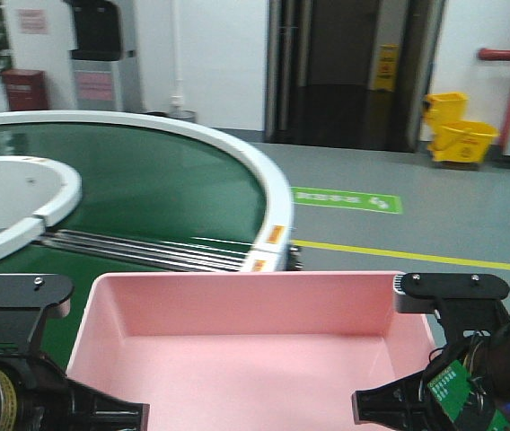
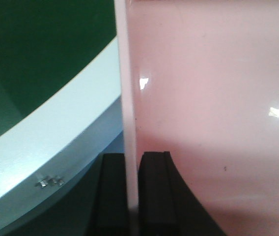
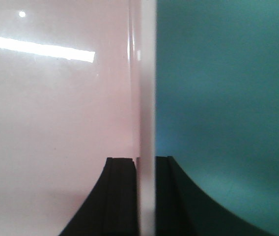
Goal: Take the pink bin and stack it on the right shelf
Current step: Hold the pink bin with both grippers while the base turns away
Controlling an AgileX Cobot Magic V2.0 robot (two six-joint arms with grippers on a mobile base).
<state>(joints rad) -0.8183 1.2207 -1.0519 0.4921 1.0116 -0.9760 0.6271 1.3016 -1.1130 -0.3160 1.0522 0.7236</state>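
Note:
The pink bin [image 1: 255, 346] is held up between my two arms in the front view, empty, its far wall toward the conveyor. My left gripper [image 2: 132, 196] is shut on the bin's left wall [image 2: 127, 98], one black finger inside and one outside. My right gripper [image 3: 147, 196] is shut on the bin's right wall [image 3: 147, 98] the same way. The pink inside [image 2: 218, 98] fills the left wrist view's right half and the right wrist view's left half [image 3: 56, 123]. The right shelf is out of view.
A round green conveyor with a white rim [image 1: 255, 171] lies ahead and left, its metal rollers [image 1: 147, 247] just beyond the bin. Grey floor with a yellow line [image 1: 417, 256] is to the right. Yellow mop buckets [image 1: 457, 130] stand far right.

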